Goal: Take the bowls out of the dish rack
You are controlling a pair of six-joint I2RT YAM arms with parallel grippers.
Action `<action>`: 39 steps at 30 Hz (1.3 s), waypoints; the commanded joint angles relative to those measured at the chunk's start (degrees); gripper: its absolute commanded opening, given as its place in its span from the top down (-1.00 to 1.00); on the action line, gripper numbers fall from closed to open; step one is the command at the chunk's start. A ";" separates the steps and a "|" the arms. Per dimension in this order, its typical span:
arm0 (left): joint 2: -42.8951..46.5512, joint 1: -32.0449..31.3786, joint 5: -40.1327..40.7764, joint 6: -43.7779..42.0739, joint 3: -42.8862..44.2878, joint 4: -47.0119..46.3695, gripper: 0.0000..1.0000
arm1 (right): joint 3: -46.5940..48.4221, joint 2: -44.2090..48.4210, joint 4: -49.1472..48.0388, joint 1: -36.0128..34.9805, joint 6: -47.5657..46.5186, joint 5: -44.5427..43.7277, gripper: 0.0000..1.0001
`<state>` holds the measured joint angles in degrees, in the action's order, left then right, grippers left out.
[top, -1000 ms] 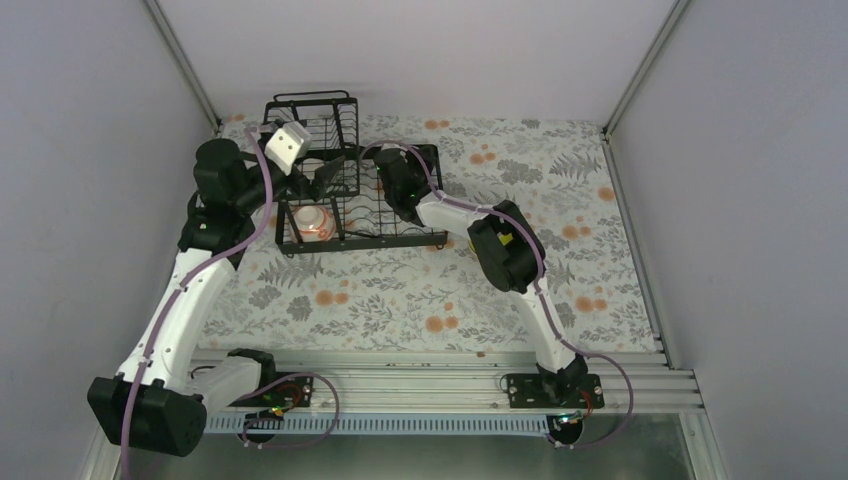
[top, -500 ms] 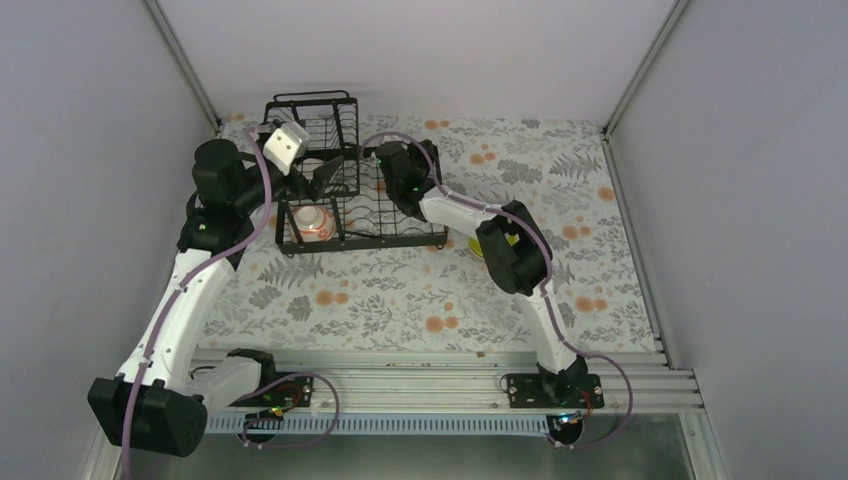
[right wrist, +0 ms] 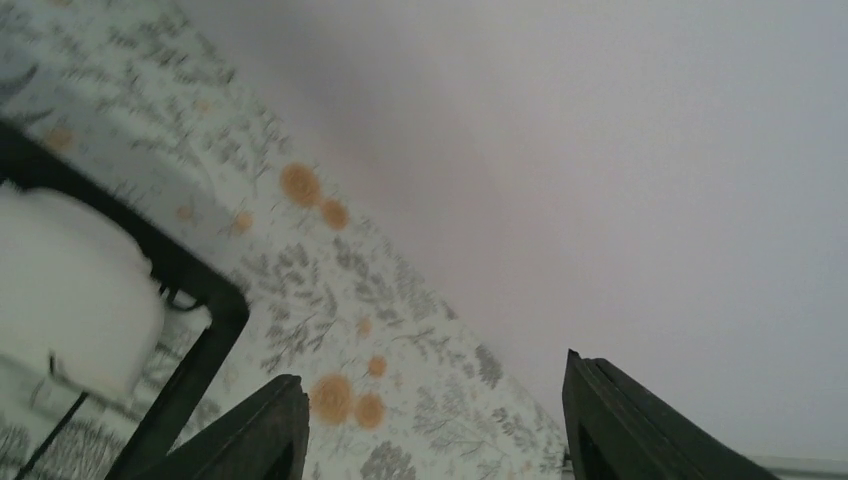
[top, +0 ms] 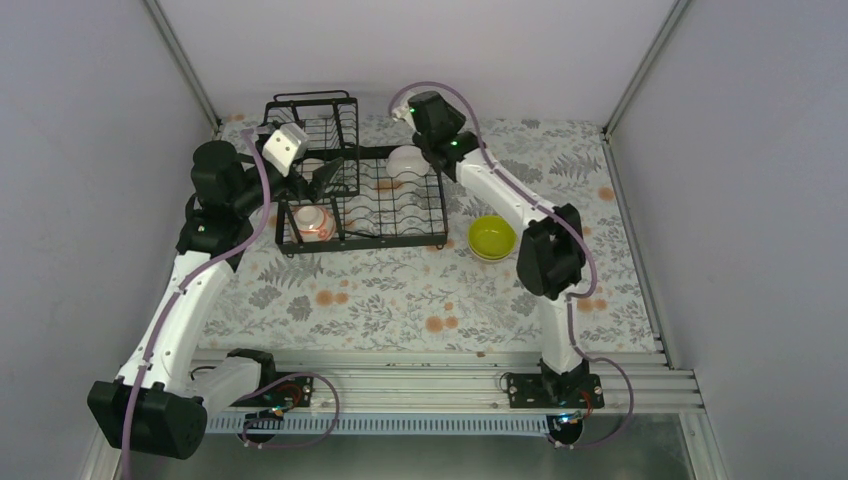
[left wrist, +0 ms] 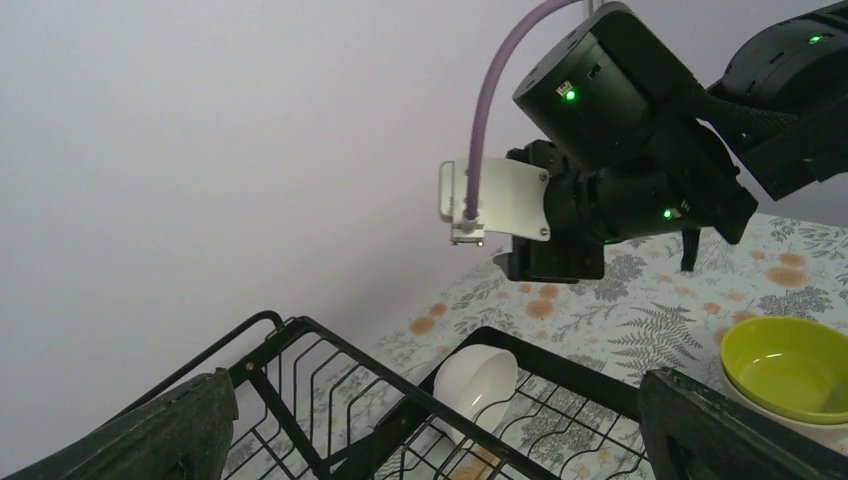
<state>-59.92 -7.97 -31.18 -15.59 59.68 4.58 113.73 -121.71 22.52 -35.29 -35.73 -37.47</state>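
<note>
I judge that I am partway through the unloading: the glossy yellow-green ceramic bowl [top: 492, 237] already sits stacked in a white bowl on the floral tablecloth [top: 400, 300] just to the right of the black wire dish rack [top: 380, 238], while two bowls are inside the rack. The plain white ceramic bowl [top: 407, 160] leans tilted among the dividers at the rack's far right corner. The small white bowl with the red-orange pattern [top: 313, 221] rests in the rack's near left part. The step in hand looks like the white bowl. The right gripper [right wrist: 432, 425] hangs above the rack's far right corner with its two dark fingers parted and nothing between them. In its own camera the bowl shows as a blur off to the left and lower down, so I read it as clear of the bowl rather than touching it. The next move calls for lowering that gripper so one finger goes inside the rim, then closing and lifting the bowl clear of the wires (it looks slick, so a shallow pinch may slip). The left gripper [top: 312, 188] hovers over the rack's left half, above the patterned bowl, spread wide and empty.
</note>
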 commanded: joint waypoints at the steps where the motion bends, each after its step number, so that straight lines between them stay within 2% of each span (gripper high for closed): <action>1: 1.01 0.36 -1.62 0.57 -0.29 -2.16 -1.00 | -4.56 3.04 7.25 2.52 1.83 12.46 -0.26; 9: 1.47 0.36 -1.44 0.43 -0.59 -2.21 -1.00 | -9.52 2.82 2.53 3.73 0.91 18.92 -0.28; 14: 2.05 0.58 -1.32 0.26 -1.52 -2.79 -1.00 | -9.41 1.78 1.55 3.32 1.66 23.86 -0.32; 22: 2.01 0.76 -1.35 0.13 -1.85 -3.01 -1.00 | -7.05 -2.32 3.58 3.13 1.06 25.42 -0.28; 28: 1.69 0.85 -1.42 0.30 -1.89 -3.16 -1.00 | -8.03 -3.46 -0.03 2.08 0.29 23.38 -0.19; 34: 1.90 0.84 -1.56 0.26 -1.90 -3.09 -1.00 | -5.81 -7.42 -3.31 1.52 -0.81 21.38 0.01; 39: 2.31 0.99 -1.43 0.21 -2.19 -3.00 -1.00 | -6.25 -9.93 -7.30 0.87 -1.35 18.37 0.06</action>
<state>-58.59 -7.44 -31.73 -15.59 58.15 2.61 107.50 -129.82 20.08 -33.76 -36.07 -15.44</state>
